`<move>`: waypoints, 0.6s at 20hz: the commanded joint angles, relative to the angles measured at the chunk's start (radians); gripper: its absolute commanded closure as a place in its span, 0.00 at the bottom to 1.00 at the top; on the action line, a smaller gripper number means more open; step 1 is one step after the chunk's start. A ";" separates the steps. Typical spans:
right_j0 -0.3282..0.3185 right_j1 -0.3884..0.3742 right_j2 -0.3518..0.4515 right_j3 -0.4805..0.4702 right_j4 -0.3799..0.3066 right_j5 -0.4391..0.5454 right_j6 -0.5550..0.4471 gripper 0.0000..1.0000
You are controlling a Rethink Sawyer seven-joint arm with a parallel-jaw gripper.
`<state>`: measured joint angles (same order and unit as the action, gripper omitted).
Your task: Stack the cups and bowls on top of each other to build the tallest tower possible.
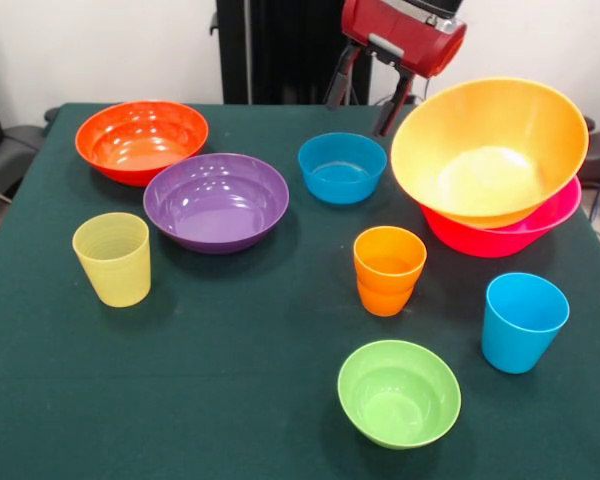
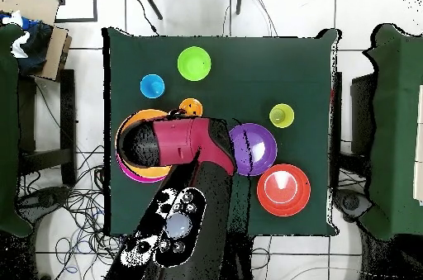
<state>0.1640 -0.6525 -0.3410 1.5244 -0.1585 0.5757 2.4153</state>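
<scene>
My gripper hangs open and empty high above the table's middle, near the orange cup and beside the large orange bowl. That bowl sits tilted inside the hot pink bowl. The purple bowl and the red-orange bowl stand apart at the left. The orange cup looks like two nested tumblers, the upper one yellower. The pale yellow-green cup, the sky blue cup and the lime green bowl stand singly. In the overhead view the arm hides the blue bowl and part of the large orange bowl.
The dark green table carries everything. In the overhead view, chairs stand at both sides, a cardboard box sits at the upper left, and cables lie on the tiled floor.
</scene>
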 commanded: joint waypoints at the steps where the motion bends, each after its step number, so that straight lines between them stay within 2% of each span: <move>1: -0.019 0.050 0.138 0.025 -0.085 -0.027 -0.100 0.00; 12: -0.028 0.046 0.147 0.030 -0.091 -0.029 -0.102 0.00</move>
<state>0.1616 -0.6525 -0.3210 1.5246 -0.1647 0.5757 2.4153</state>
